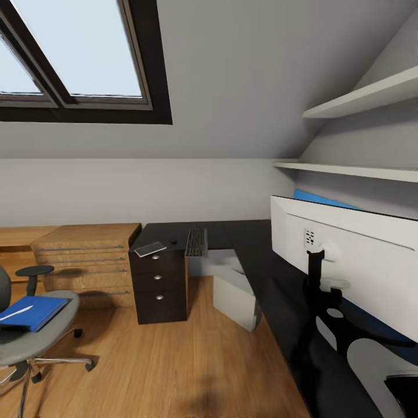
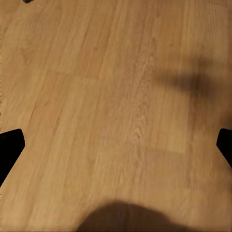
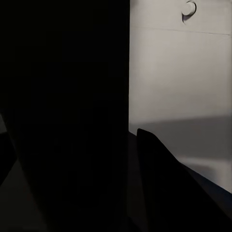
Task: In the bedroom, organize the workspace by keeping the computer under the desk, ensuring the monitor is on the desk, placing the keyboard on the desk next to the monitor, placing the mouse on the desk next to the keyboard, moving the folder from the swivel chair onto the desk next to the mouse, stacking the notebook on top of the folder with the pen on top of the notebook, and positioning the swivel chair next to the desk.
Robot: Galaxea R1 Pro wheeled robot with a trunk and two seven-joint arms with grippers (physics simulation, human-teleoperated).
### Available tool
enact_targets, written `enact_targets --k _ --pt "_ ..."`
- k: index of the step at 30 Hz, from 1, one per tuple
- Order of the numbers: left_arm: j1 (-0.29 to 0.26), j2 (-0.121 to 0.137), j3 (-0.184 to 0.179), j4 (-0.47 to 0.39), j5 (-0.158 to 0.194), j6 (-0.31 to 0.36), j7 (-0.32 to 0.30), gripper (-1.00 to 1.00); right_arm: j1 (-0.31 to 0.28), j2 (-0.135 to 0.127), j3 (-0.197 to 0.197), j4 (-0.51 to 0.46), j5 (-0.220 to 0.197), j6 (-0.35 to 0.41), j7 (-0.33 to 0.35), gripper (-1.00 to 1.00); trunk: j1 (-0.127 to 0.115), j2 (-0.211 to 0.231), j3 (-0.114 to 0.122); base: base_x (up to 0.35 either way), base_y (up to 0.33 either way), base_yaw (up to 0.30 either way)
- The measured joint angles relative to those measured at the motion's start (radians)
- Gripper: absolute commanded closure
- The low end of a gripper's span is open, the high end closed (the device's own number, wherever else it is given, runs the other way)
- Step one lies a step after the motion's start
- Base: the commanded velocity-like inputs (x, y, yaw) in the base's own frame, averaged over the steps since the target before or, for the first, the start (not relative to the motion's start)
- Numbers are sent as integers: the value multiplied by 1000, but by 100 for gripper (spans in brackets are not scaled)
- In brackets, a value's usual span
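The black desk [image 1: 255, 244] runs along the wall and down the right side. Over its right wing my right gripper holds the monitor [image 1: 348, 261], white back toward me. The keyboard [image 1: 196, 242], the mouse [image 1: 173, 241] and the notebook [image 1: 150, 249] lie on the far wing. The computer [image 1: 235, 293] sits on the floor under the desk. At the left, the swivel chair [image 1: 40, 339] carries the blue folder [image 1: 35, 310] with the white pen [image 1: 16, 312] on it. My left gripper [image 2: 117, 145] is open over bare wood floor. My right wrist view shows a dark mass beside a white surface.
A dark drawer pedestal [image 1: 159, 284] stands under the desk's far wing, and a light-wood drawer unit [image 1: 87, 261] stands to its left. White wall shelves [image 1: 360, 98] hang above the monitor. Open wood floor [image 1: 174, 360] lies between the chair and the desk.
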Motion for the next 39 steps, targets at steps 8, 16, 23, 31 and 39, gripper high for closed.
enact_targets --k 8,16,23,31,39 --pt "0 0 0 0 0 0 0 -100 0 0 -1 0 0 0 2 100 0 0 0 -43 27 0" --pt "0 0 0 0 0 -1 0 -100 0 0 0 0 -2 -1 2 100 0 0 0 -1 121 0" --pt "0 0 0 0 0 -1 -1 -100 0 0 -1 1 -5 -1 2 100 0 0 0 -3 40 0" --pt "0 0 0 0 -1 -1 -2 -100 0 0 0 0 -1 0 3 100 0 0 0 -55 76 0" --pt "0 0 0 0 -2 -1 -2 -100 0 0 3 1 -4 1 3 -100 0 0 0 -2 2 0"
